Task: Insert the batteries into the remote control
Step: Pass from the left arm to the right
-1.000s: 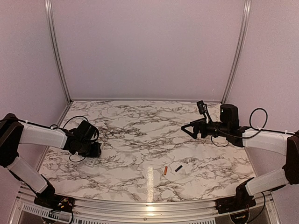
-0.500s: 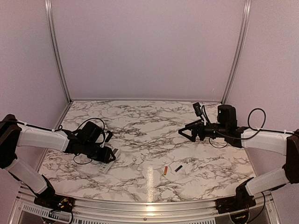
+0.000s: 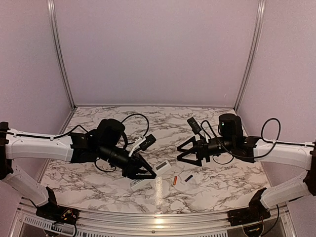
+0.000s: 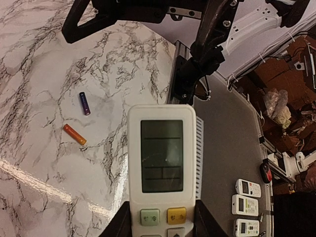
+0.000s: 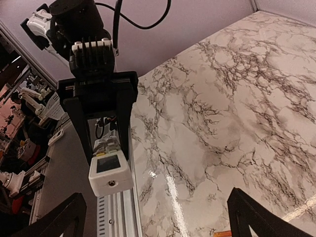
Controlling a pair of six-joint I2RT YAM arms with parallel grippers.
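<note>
The remote control (image 3: 161,168) is a slim white bar with a dark grey display (image 4: 162,155), held above the table near the front middle. My left gripper (image 3: 146,172) is shut on its button end, a black finger (image 4: 122,226) on each long side. In the right wrist view the remote (image 5: 109,172) points its end face at the camera. Both batteries lie loose on the marble, the orange one (image 3: 174,180) (image 4: 74,134) beside the dark one (image 3: 188,177) (image 4: 85,103). My right gripper (image 3: 187,151) (image 5: 158,222) hangs open and empty just right of the remote, above the batteries.
A small white part of the remote shows under the left gripper. The aluminium front rail (image 3: 158,217) (image 5: 116,217) borders the table just beyond the remote. Spare remotes (image 4: 247,188) lie off the table on a grey surface.
The left arm has carried the remote from the table's far left to the front middle and raised it. The right gripper has moved left and lower, staying open.
</note>
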